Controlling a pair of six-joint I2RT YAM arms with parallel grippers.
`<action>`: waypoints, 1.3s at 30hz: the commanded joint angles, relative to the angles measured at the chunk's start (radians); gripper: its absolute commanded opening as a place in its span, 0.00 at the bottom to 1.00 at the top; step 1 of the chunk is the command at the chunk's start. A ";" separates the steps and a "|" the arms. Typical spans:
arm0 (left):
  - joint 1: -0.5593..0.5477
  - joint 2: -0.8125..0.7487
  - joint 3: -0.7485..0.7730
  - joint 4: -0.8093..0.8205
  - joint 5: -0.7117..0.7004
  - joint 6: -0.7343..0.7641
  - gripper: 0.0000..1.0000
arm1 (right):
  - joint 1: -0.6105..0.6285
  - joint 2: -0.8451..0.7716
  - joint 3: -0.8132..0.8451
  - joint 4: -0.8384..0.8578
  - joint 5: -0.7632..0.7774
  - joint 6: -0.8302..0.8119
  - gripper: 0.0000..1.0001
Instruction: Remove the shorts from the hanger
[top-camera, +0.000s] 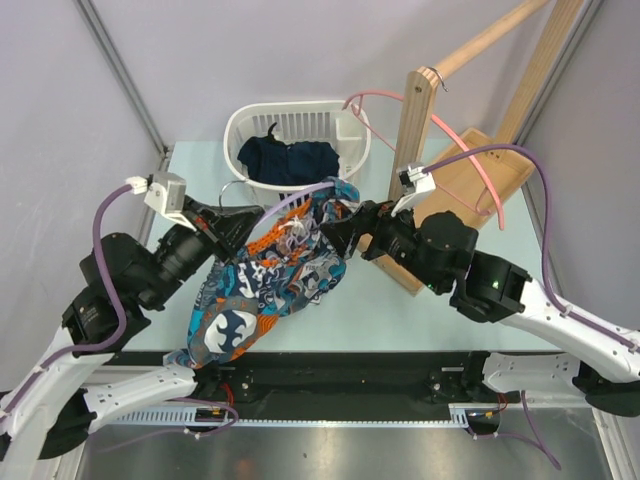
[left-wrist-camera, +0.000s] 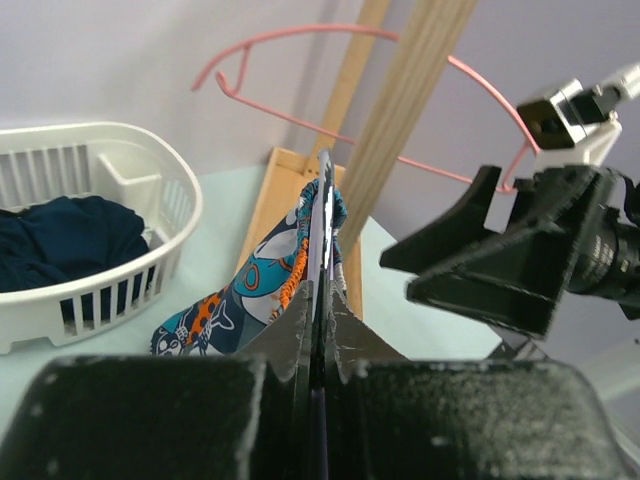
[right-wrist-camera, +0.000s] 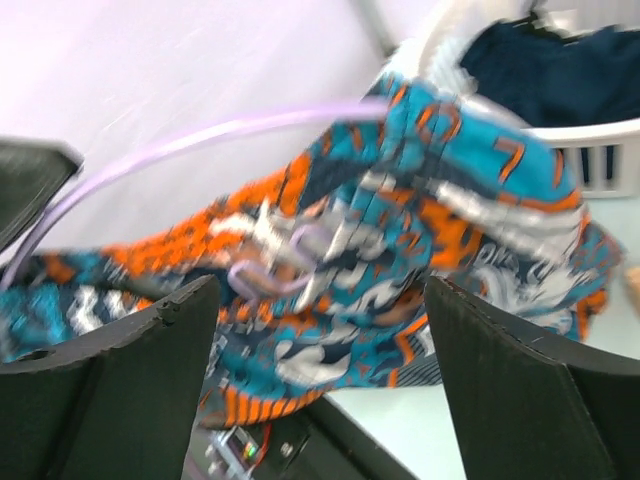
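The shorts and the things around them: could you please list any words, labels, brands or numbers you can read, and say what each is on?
"7": an orange figure in the print of the shorts, toward their right side in the right wrist view; blurred, so only probable.
The rest of the print: too blurred to read.
The hanger and the basket: no text visible.

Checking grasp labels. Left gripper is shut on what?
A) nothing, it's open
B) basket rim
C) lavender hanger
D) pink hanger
C: in the left wrist view the left gripper has its fingers closed on the thin lavender hanger, with the shorts draped on it. The pink hanger is well clear behind.
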 joint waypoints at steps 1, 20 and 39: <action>0.004 -0.019 -0.017 0.051 0.106 0.038 0.00 | 0.061 0.017 0.031 0.046 0.304 0.000 0.87; 0.004 -0.071 -0.077 0.089 0.236 0.058 0.00 | 0.097 0.081 0.031 -0.048 0.544 -0.019 0.36; 0.004 -0.110 -0.158 0.256 0.383 0.018 0.00 | -0.132 -0.219 -0.142 -0.444 0.512 0.121 0.00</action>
